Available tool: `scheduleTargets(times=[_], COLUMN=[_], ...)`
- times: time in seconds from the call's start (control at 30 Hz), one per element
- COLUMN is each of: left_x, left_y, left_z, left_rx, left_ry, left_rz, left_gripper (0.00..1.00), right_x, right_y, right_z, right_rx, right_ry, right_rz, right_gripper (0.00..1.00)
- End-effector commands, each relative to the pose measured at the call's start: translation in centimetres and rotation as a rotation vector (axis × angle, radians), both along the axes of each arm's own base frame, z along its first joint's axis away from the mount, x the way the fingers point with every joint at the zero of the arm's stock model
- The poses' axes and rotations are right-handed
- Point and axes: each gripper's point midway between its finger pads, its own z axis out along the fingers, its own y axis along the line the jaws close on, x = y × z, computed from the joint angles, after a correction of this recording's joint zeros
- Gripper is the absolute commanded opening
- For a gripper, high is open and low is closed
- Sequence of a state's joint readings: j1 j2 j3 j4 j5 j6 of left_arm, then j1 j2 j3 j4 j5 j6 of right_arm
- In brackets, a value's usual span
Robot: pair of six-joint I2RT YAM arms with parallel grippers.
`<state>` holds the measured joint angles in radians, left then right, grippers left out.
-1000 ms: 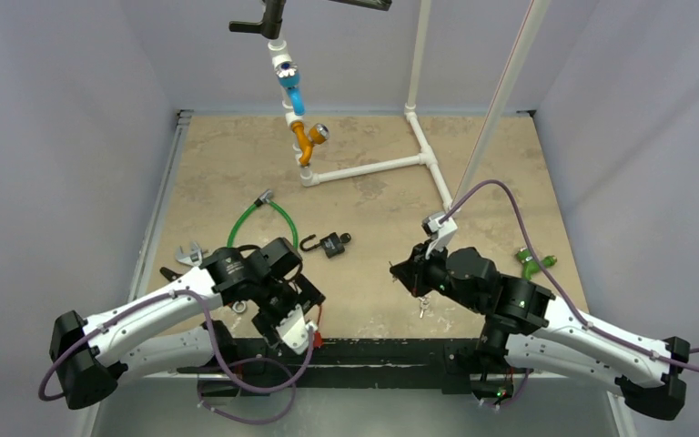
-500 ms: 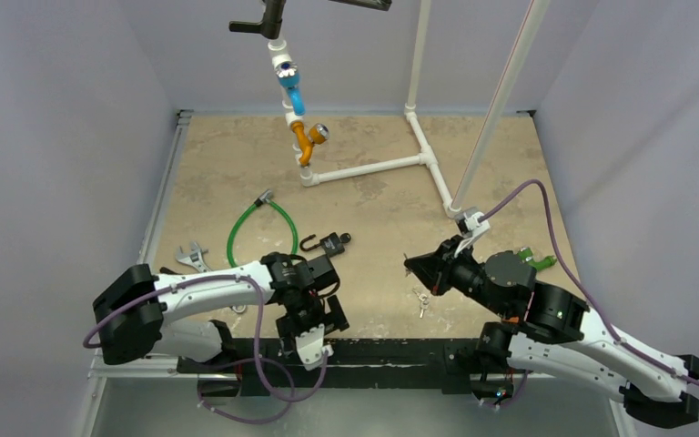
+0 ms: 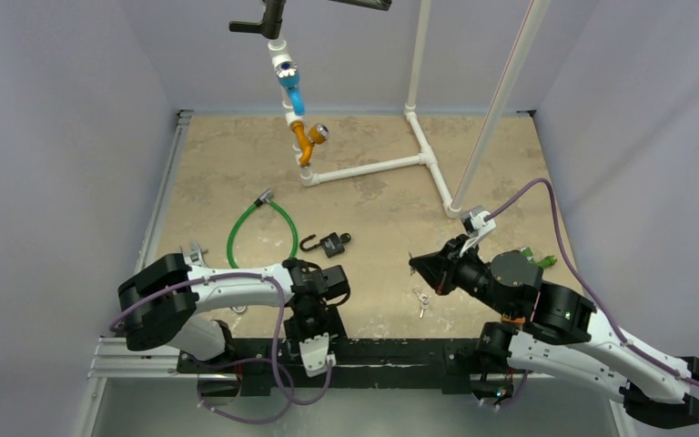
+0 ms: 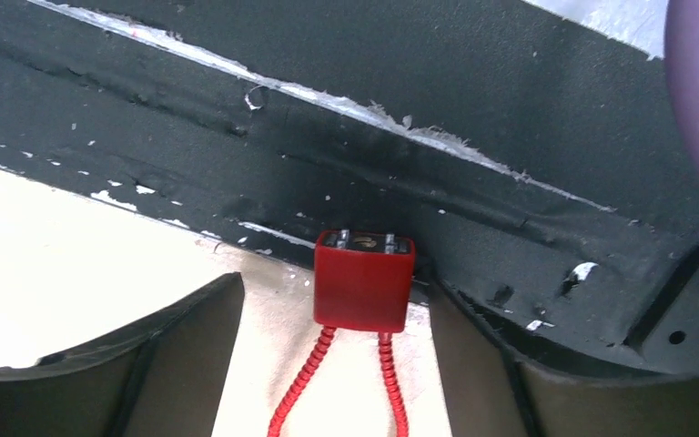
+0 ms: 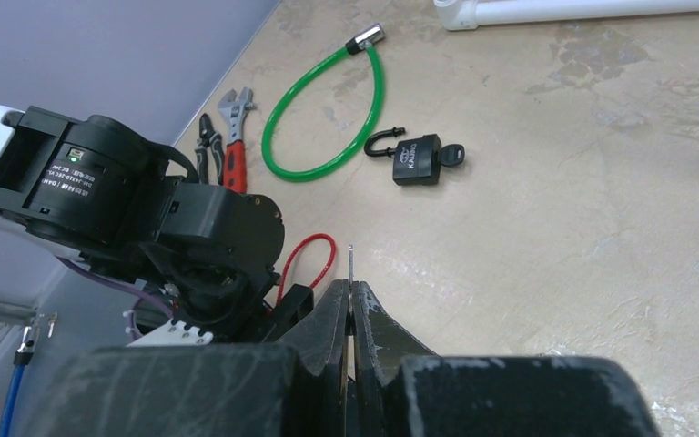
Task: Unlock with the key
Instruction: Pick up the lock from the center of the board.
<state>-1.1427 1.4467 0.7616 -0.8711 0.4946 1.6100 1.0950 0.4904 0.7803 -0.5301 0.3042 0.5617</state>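
A small red lock (image 4: 364,280) with a red cable loop (image 4: 328,391) lies on the table against the black front rail (image 4: 473,118). My left gripper (image 4: 335,296) is open, with a finger on either side of the lock and not touching it. In the top view the left gripper (image 3: 317,330) points down at the table's near edge. My right gripper (image 5: 350,296) is shut on a thin key (image 5: 350,264), whose blade sticks out past the tips. It hovers right of centre in the top view (image 3: 416,264). The red loop (image 5: 309,264) shows beside the left arm.
A black padlock (image 3: 332,243) with an open shackle and a key in it lies mid-table, next to a green cable lock (image 3: 259,228). Loose keys (image 3: 421,300) lie below the right gripper. A wrench (image 3: 191,253) is at left, a white pipe frame (image 3: 373,167) at back, and a green object (image 3: 532,262) at right.
The left arm has folded in, and its gripper has swung to the table's near edge over the red lock. The right gripper has shifted a little right and away with the key.
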Motion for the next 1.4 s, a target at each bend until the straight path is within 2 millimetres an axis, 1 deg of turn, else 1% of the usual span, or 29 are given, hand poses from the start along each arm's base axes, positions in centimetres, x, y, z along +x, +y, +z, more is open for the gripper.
scheduleTargets(times=[0.0,0.03,0.1,0.17,0.27,0.3,0.4,0.5,0.57,0.6,0.67,0.73,0.8,0.83,0.93,1.03,1.07,1.2,1.27,1.37], left_x=[-0.1,0.1,0.3,0.6,1.5,1.9,3.2,5.2,7.2,8.7,10.8,12.6,13.5,13.7,13.3,12.5,12.5,13.1,12.9,12.4], left_y=[-1.7,-1.9,-2.3,-2.2,-2.3,-2.4,-2.9,-3.7,-4.4,-5.3,-5.2,-4.5,-3.8,-3.6,-4.0,-4.4,-4.4,-3.8,-3.3,-2.3], left_z=[0.3,0.2,0.0,-0.1,-0.2,-0.2,0.5,2.4,4.6,6.9,10.1,12.9,15.1,16.7,21.0,25.2,26.7,32.3,34.2,36.0], left_rx=[-0.048,-0.053,-0.058,-0.058,-0.059,-0.059,-0.068,-0.080,-0.094,-0.131,-0.150,-0.188,-0.220,-0.263,-0.432,-0.565,-0.608,-0.808,-0.860,-0.877], left_ry=[-0.011,-0.019,-0.036,-0.056,-0.101,-0.117,-0.172,-0.231,-0.251,-0.244,-0.194,-0.165,-0.153,-0.155,-0.145,-0.116,-0.126,-0.276,-0.341,-0.477], left_rz=[-0.006,0.010,0.038,0.048,0.080,0.095,0.135,0.226,0.355,0.460,0.660,0.827,0.917,0.956,0.959,0.952,0.946,0.846,0.798,0.699], left_gripper=[0.66,0.58,0.48,0.33,0.06,0.00,0.00,0.00,0.00,0.00,0.00,0.00,0.00,0.00,0.00,0.00,0.00,0.00,0.00,0.00], right_x=[0.2,0.2,0.2,0.2,0.2,0.2,0.4,0.5,0.6,0.6,0.5,0.3,0.0,-0.1,-0.6,-1.6,-1.9,-3.5,-4.2,-4.9], right_y=[-0.6,-0.7,-0.7,-0.7,-0.6,-0.5,-0.2,0.1,0.2,0.2,0.1,0.1,0.4,0.6,1.7,2.8,3.2,5.3,6.6,8.2], right_z=[1.9,1.9,1.9,1.9,1.8,1.9,2.1,2.6,3.1,3.5,4.3,5.3,6.0,6.3,7.1,8.4,8.8,10.2,10.7,12.0], right_rx=[0.036,0.036,0.035,0.035,0.031,0.031,0.026,0.018,0.013,0.011,0.012,0.022,0.030,0.034,0.038,0.063,0.067,0.057,0.042,0.038], right_ry=[-0.022,-0.023,-0.023,-0.023,-0.024,-0.025,-0.032,-0.042,-0.054,-0.059,-0.067,-0.080,-0.093,-0.096,-0.104,-0.122,-0.129,-0.142,-0.146,-0.173], right_rz=[-0.027,-0.031,-0.032,-0.032,-0.027,-0.025,-0.019,-0.012,-0.009,-0.008,-0.003,0.014,0.039,0.054,0.111,0.194,0.224,0.376,0.458,0.546], right_gripper=[0.00,0.00,0.00,0.00,0.00,0.00,0.00,0.00,0.00,0.00,0.00,0.00,0.00,0.00,0.00,0.00,0.00,0.00,0.00,0.00])
